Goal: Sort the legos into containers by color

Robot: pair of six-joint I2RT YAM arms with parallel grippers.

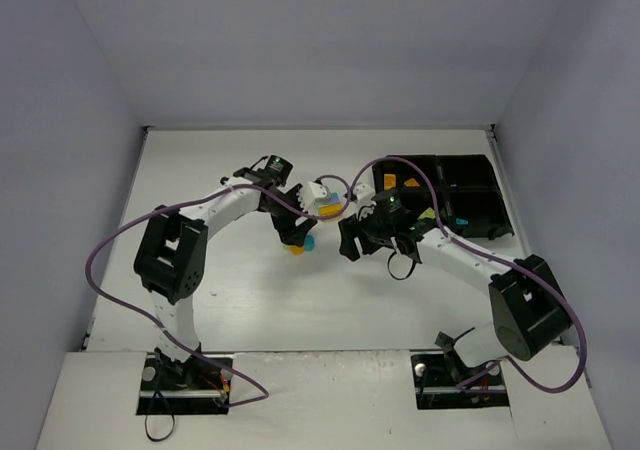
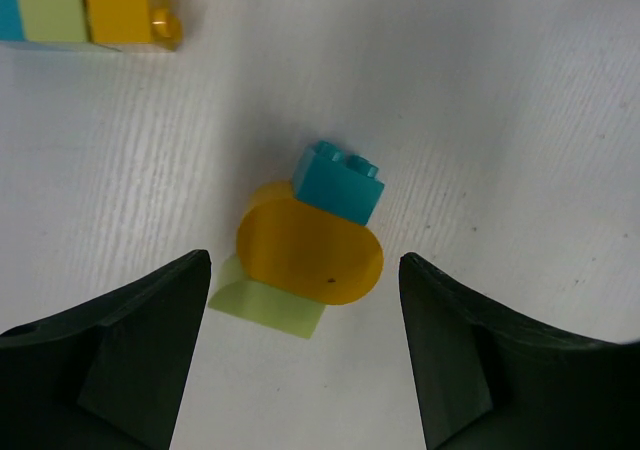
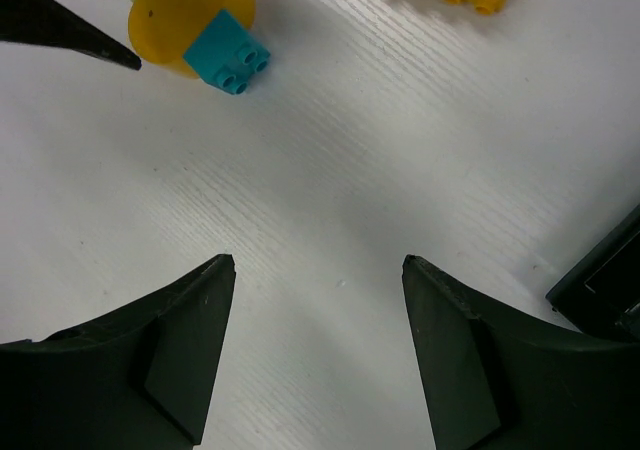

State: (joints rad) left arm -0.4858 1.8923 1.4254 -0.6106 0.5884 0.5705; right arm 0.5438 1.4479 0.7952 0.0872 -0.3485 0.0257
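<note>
On the left, our left tool (image 2: 303, 270) hangs low over the white tabletop (image 2: 500, 90) with its two dark fingers (image 2: 130, 360) spread wide and gripping nothing. A small cluster of legos lies in the gap just ahead of the fingertips. It has an orange round piece (image 2: 310, 255) on top, a cyan brick (image 2: 340, 180) touching its far edge, and a yellow-green piece (image 2: 265, 305) poking out from under its near left side. Neither finger touches the cluster. From above, we see the same cluster as an orange and cyan speck (image 1: 300, 246) directly below the left tool (image 1: 295, 232), near the middle of the tabletop.

A little farther out lies a row of bricks (image 2: 90, 5), cyan, yellow-green and orange joined side by side. It is apart from the cluster.

Moving right, our right tool (image 3: 318, 265) is also opened wide and empty. It sits over bare tabletop, with the cluster well off to its upper left. In the overhead view the right tool (image 1: 350, 240) faces the left one across the cluster.

Farthest right, the black tray (image 1: 478, 175) rests at the far right of the tabletop. Inside it we see an orange fleck near its left edge and a cyan one toward the near side, but we cannot tell which compartments they are in.
</note>
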